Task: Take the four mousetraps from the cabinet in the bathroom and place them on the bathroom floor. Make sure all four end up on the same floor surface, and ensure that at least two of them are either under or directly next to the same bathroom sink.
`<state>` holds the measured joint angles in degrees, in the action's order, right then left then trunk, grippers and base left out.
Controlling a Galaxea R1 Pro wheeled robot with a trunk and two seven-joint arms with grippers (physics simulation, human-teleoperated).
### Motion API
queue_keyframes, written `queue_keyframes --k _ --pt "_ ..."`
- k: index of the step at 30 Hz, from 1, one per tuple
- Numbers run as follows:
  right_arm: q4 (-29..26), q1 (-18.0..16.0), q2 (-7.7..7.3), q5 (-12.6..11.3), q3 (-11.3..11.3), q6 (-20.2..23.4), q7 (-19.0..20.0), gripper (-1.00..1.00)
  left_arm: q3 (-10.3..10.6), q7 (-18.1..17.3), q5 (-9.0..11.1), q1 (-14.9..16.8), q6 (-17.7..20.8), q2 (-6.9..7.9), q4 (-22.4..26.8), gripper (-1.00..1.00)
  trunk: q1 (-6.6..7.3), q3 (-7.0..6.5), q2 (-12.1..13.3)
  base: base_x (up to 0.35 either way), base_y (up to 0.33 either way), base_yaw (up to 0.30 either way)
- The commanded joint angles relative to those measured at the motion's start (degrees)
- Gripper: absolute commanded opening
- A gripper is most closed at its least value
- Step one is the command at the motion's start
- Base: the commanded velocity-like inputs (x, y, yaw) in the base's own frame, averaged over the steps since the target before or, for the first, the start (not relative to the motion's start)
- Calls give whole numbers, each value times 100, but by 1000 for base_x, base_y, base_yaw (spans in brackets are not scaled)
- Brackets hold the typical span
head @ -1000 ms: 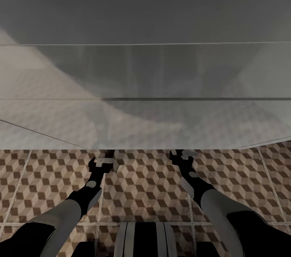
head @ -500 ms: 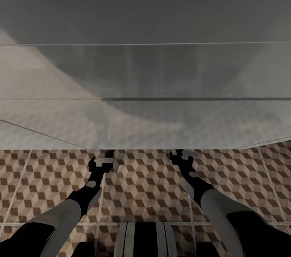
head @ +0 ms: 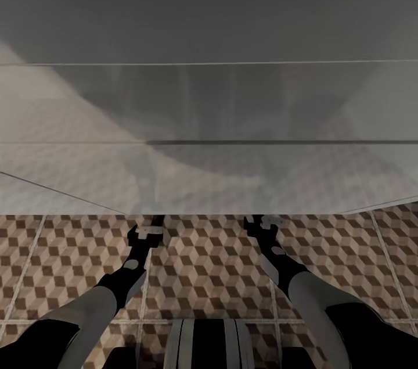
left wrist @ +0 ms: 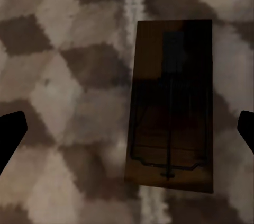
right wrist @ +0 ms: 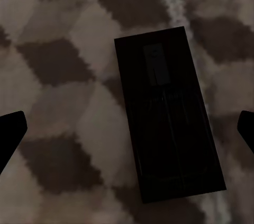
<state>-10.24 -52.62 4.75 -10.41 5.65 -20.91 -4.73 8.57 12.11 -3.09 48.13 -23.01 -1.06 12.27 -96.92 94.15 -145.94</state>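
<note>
In the head view both arms reached forward and down to the near edge of a long white unit (head: pixel 209 183), most likely the sink's cabinet, over the patterned floor (head: pixel 203 264). The left claw (head: pixel 146 233) and the right claw (head: pixel 262 221) hung close to the tiles just in front of that edge. From here I could not tell how their jaws stood.

In the left wrist view a mousetrap (left wrist: pixel 170 105) lay flat on the floor (left wrist: pixel 63 102), across a pale grout line. It was between the two dark fingertips (left wrist: pixel 10 134), which stood wide apart and touched nothing. Its long axis ran along the line of sight, with the wire loop at one end and the small plate at the other.

In the right wrist view a second mousetrap (right wrist: pixel 168 113) lay flat on the tiles (right wrist: pixel 58 75), dark in shadow. Its long axis was tilted slightly off the line of sight. The fingertips (right wrist: pixel 10 131) stood spread, clear of it.

By my judgement two traps were down beside the sink; two were left to fetch.
</note>
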Motion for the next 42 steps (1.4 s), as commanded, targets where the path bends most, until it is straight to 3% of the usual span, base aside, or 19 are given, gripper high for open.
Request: queue_keyframes --k 1,12,42 --pt "5 -3 -1 -49 50 -18 -28 100 39 60 -31 3 -10 1 -6 100 1 3 -1 -8 0 0" --pt "5 -3 -1 -56 50 -20 -28 100 37 76 -23 3 -3 -13 17 100 1 3 -1 -170 0 0" --pt "5 -3 -1 -51 50 -19 -29 100 31 99 -15 3 -8 -17 54 100 1 3 -1 -336 0 0"
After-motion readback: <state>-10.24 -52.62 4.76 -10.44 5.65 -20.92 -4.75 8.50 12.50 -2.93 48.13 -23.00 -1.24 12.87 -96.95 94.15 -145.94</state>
